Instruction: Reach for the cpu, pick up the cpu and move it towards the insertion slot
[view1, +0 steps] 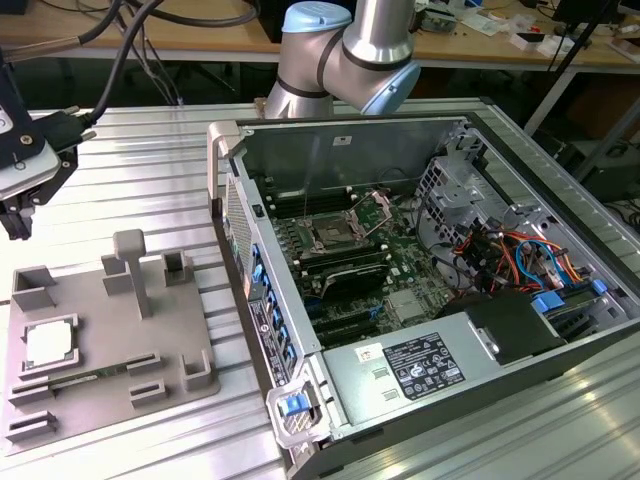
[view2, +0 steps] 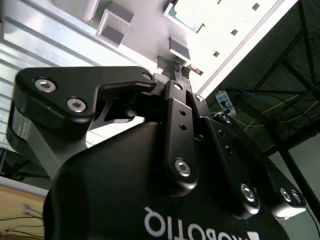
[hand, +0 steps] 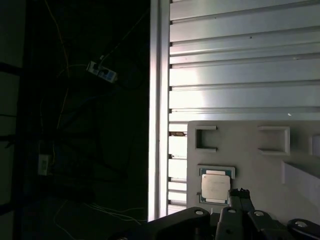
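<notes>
The small silvery square cpu (hand: 215, 186) lies in a recess of the grey plastic tray (hand: 240, 145), which locates it; the black hand (hand: 241, 194) hovers above, apparently clenched and empty.

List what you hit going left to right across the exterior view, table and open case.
cpu in its tray recess → tall post of the grey tray → insertion slot on the green motherboard → small silver heatsink → red and blue cable bundle.
</notes>
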